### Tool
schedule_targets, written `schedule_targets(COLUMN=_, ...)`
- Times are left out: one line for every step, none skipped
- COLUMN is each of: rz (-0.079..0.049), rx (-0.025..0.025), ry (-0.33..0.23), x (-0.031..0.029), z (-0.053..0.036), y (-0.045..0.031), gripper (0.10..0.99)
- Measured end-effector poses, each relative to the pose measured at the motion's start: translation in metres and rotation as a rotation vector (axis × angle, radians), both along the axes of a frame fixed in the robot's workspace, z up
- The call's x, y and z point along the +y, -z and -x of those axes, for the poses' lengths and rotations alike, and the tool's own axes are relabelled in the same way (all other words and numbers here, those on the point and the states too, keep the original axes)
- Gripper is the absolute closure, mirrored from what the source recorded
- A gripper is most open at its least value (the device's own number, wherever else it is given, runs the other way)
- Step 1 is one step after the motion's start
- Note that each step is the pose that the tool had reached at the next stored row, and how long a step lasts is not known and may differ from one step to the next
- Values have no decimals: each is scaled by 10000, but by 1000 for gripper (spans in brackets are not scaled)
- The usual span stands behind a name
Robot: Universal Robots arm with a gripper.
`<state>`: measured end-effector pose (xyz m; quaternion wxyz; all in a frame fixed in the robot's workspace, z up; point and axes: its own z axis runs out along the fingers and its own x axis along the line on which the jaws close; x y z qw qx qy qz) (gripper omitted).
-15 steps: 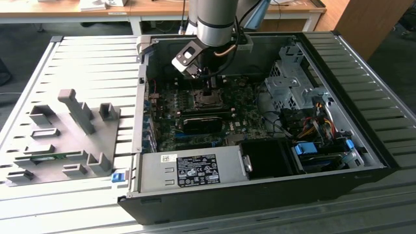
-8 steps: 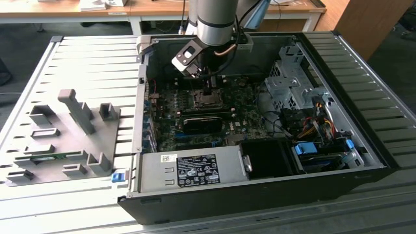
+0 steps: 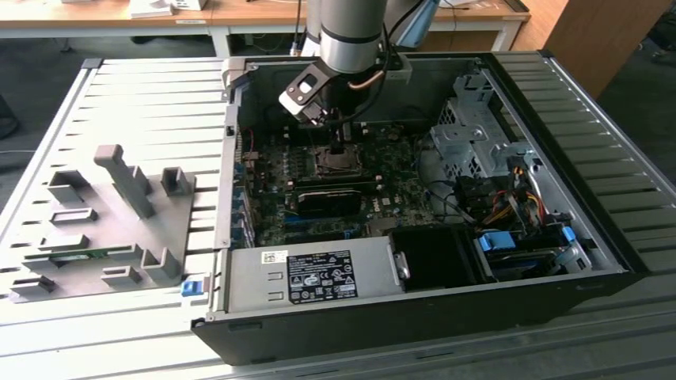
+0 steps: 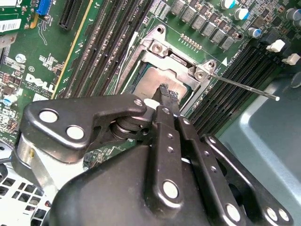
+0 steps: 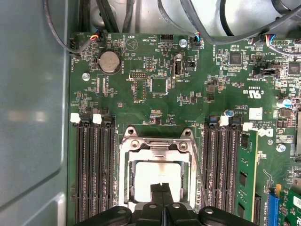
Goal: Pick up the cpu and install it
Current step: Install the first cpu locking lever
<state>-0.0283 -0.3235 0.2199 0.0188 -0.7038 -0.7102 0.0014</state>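
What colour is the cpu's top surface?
Shiny silver-grey cpu top, clearest in the first wrist view.

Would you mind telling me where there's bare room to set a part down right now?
Free: the slatted table between the grey fixture and the case, and along its far edge. Crowded: inside the case, where the tool hangs over the socket amid cables.
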Motion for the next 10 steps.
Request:
schedule_targets(rz=-1, rx=0, ry=0, x=0, z=0, y=-2, gripper=980)
schedule_targets(rz=1, rx=0, ry=0, x=0, z=0, y=-5, gripper=980)
schedule_targets(rz=0, rx=0, ry=0, x=0, z=0, y=-6, gripper=980)
schedule_targets(rz=1, rx=0, ry=0, x=0, z=0, y=-7, gripper=980)
schedule_targets(rz=2, rx=1, ry=0, x=0, z=0, y=-10, gripper=980)
schedule_targets(rz=2, rx=1, ry=0, x=0, z=0, y=-11, gripper=980)
schedule_targets(rz=1, rx=0, ry=0, x=0, z=0, y=-19, gripper=980)
schedule_targets(rz=1, rx=1, ry=0, x=0, z=0, y=-27, gripper=980)
schedule_targets(rz=1, rx=0, ry=0, x=0, z=0, y=-29, gripper=980)
schedule_targets(rz=1, rx=0, ry=0, x=0, z=0, y=-30, gripper=980)
